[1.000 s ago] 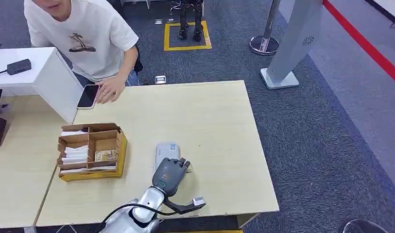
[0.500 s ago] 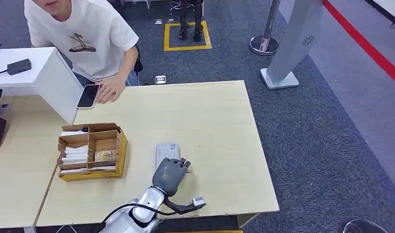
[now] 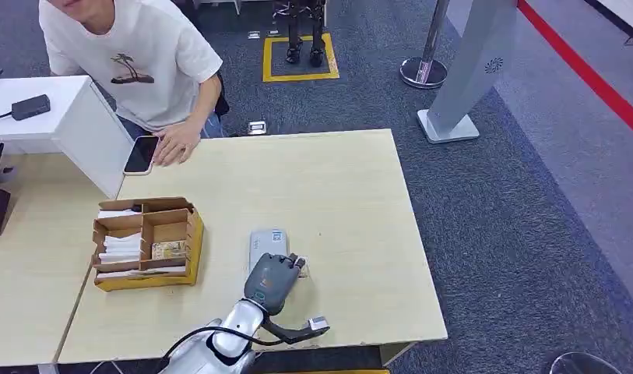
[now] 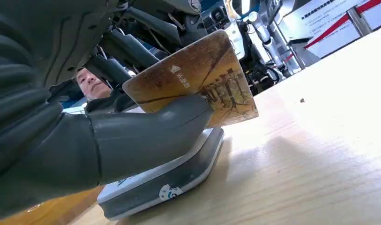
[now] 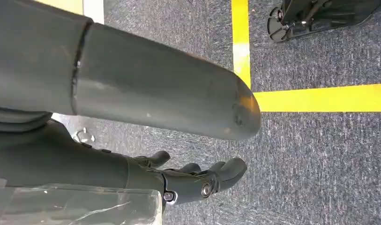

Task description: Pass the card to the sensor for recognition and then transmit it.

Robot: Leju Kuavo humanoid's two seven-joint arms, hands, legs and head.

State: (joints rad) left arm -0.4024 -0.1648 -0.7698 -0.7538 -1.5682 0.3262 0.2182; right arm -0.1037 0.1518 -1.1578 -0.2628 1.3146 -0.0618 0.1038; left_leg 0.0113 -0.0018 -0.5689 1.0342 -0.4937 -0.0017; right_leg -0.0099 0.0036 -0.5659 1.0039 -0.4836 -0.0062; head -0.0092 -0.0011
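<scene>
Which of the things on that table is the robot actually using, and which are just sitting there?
In use:
left hand
brown picture card
flat grey sensor pad

Lying about:
brown cardboard tray of cards
black phone

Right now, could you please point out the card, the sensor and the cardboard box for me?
card (image 4: pixel 197 82): left wrist view, middle of its printed face.
sensor (image 4: pixel 179 176): left wrist view, its dark side wall.
cardboard box (image 3: pixel 195 234): head view, its right wall.
</scene>
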